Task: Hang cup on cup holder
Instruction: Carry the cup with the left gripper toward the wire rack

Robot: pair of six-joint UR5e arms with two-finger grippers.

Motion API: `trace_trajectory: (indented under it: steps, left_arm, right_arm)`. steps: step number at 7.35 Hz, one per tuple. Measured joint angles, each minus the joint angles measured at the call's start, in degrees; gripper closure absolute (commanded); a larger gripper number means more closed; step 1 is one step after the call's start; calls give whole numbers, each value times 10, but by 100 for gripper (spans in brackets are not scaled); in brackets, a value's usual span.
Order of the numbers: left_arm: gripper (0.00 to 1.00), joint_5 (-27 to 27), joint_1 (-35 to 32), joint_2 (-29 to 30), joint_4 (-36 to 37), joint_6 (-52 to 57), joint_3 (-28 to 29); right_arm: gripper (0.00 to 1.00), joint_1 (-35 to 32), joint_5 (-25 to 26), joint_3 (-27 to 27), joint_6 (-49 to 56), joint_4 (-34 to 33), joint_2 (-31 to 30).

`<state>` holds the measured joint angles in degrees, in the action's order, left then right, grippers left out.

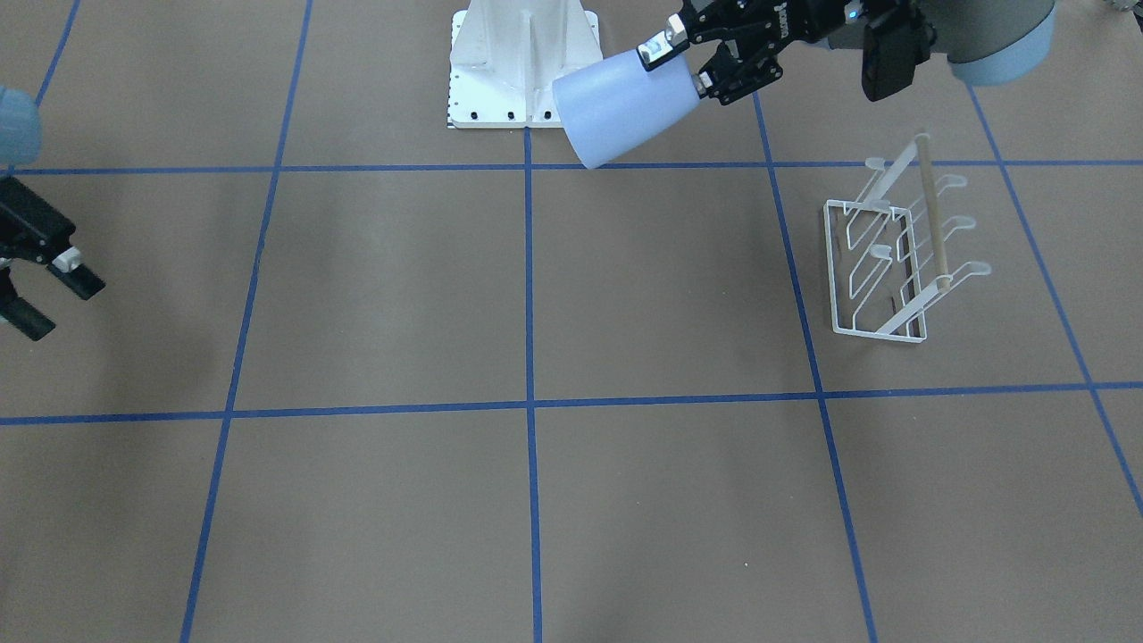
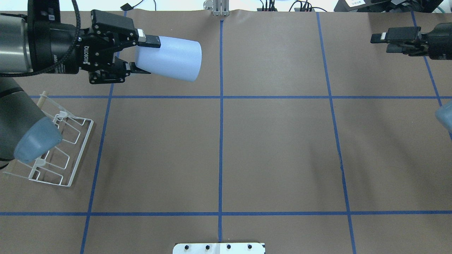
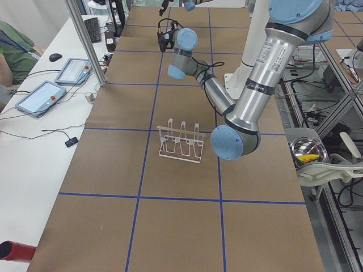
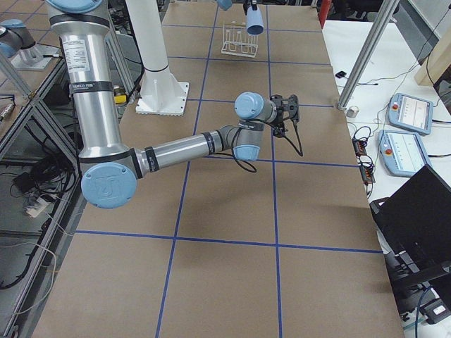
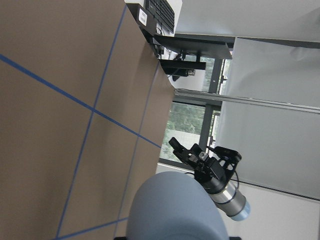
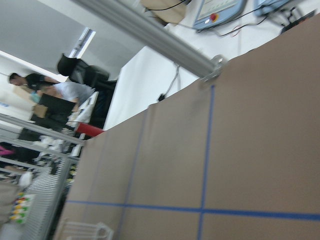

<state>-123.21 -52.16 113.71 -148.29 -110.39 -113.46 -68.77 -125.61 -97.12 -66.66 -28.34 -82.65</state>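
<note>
Light-blue tapered plastic tumbler (image 1: 616, 112) is in the air, roughly horizontal, with its wide rim pointing toward the table's middle and away from the rack. Black two-finger left gripper (image 1: 680, 68) is clamped across its narrow base end. The cup is well apart from the white wire cup holder with the pale wooden top bar (image 1: 931, 214), which sits on the brown blue-taped table (image 1: 625, 500) on the robot's left side. Every prong looks bare. Right gripper (image 1: 54, 300) is off at the robot's right end, fingers spread, holding nothing.

Step in hand, as I read it: carry and reorient for the hang. Suggestions:
- Turn the wrist so the rim faces a prong tip. Match the cup axis to the prong's slant before you close in.
- Pick an outer prong, since there's less wire to snag.
- Come in along the prong line, get the rounded tip inside the rim first, then slide on. Don't drop straight down.
- Rack looks light and nothing holds it. A rim catching wire will likely shove or tip it, so go slow on contact.
- Grip is on a smooth taper and could creep under side load.
- In the overhead view the left arm's elbow covers part of the rack, so steer by the front-facing view.
- Let go only once the cup's weight sits on the prong.
</note>
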Motion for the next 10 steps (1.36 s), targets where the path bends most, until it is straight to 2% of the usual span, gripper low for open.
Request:
trace_trajectory:
  steps: [3, 6, 7, 10]
  left_arm:
    - [100, -8, -53, -25, 210, 195, -43]
    - [100, -6, -103, -55, 406, 396, -82]
    - [100, -3, -113, -58, 478, 461, -97]
    - [100, 3, -127, -59, 665, 615, -128]
  right_arm:
    - [0, -80, 8, 7, 306, -267, -4]
    - [0, -120, 52, 11, 590, -513, 1]
    - [0, -122, 62, 16, 645, -576, 3]
    - [0, -125, 56, 29, 715, -701, -4]
